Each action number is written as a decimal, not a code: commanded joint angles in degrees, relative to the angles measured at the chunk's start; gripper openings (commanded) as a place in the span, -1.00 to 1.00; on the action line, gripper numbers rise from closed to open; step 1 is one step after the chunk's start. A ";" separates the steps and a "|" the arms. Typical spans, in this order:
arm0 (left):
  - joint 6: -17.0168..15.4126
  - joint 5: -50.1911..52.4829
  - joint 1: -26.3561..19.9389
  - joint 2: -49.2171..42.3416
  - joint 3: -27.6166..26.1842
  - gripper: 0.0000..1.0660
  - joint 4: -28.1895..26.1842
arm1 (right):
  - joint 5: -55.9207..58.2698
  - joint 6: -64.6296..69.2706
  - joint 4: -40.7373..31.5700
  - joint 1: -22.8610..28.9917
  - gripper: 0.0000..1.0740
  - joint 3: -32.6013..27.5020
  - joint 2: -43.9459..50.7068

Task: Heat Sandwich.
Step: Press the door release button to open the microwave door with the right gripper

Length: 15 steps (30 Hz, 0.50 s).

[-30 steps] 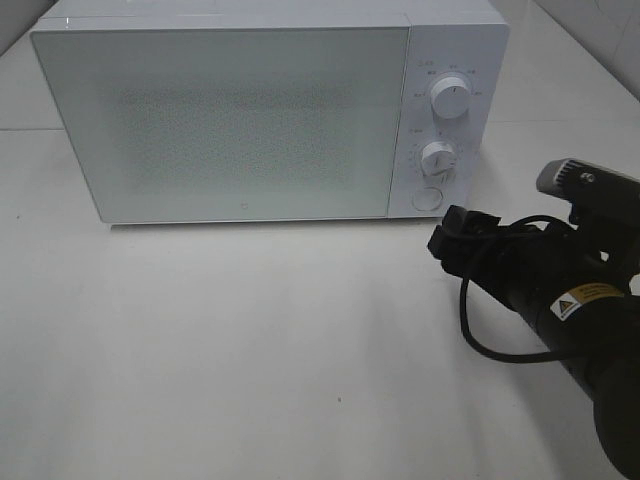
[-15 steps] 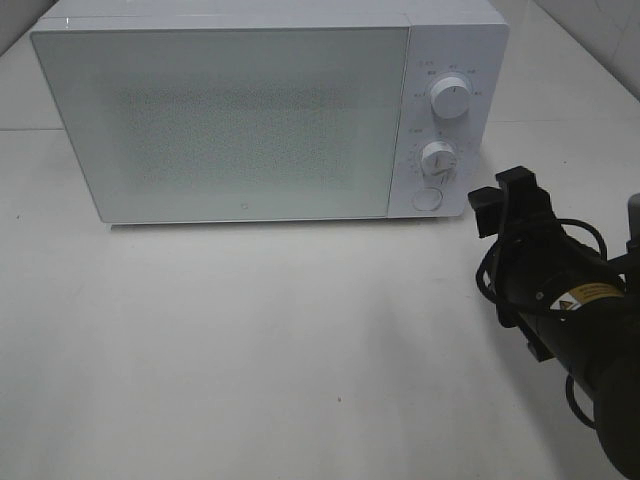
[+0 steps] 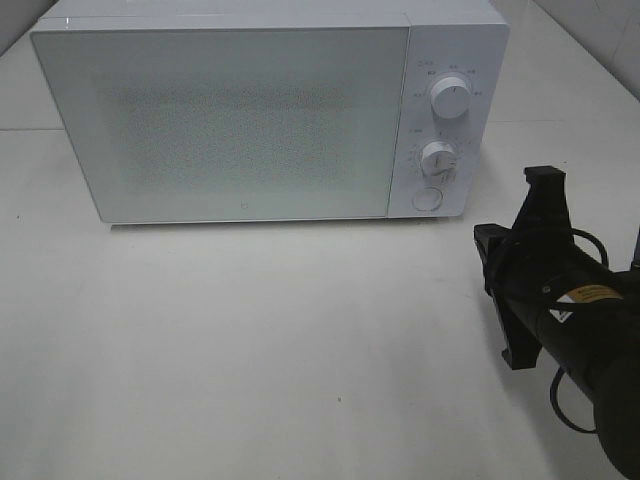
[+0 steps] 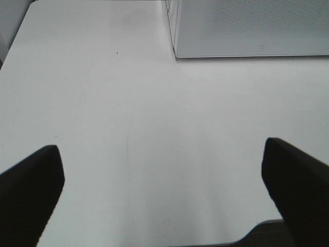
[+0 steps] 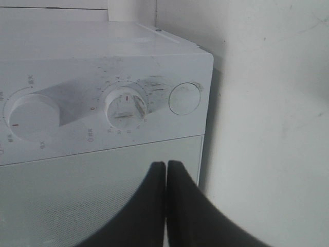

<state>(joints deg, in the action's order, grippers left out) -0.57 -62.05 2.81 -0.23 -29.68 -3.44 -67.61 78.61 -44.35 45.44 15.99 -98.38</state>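
Note:
The sandwich is hidden or out of view in every view. The white microwave (image 3: 240, 120) stands at the back of the table with its door closed. My right gripper (image 3: 487, 245) hovers to the right of and in front of the control panel, rolled onto its side. In the right wrist view this gripper (image 5: 166, 172) is shut, its two dark fingers pressed together with nothing between them, facing the microwave (image 5: 154, 51). My left gripper (image 4: 160, 146) is open over bare table, short of the microwave's corner (image 4: 247, 25); the exterior high view does not show it.
The control panel carries an upper dial (image 3: 451, 99), a lower dial (image 3: 438, 158) and a round button (image 3: 427, 198). The right wrist view shows the lower dial (image 5: 126, 105) and the button (image 5: 184, 98). The white table (image 3: 250, 350) stretches in front of the microwave.
My right gripper has drawn back from near the round button toward the right, rolled onto its side, and closed its fingers. The left gripper's earlier state is not shown.

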 commanded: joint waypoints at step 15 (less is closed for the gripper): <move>0.00 0.74 -0.23 -0.97 0.06 0.88 -0.52 | 7.05 -2.29 7.10 -6.76 -1.00 4.18 -0.23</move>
<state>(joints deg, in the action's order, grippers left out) -0.57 -62.05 2.81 -0.23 -29.68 -3.44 -62.45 77.12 -41.02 40.57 18.51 -98.49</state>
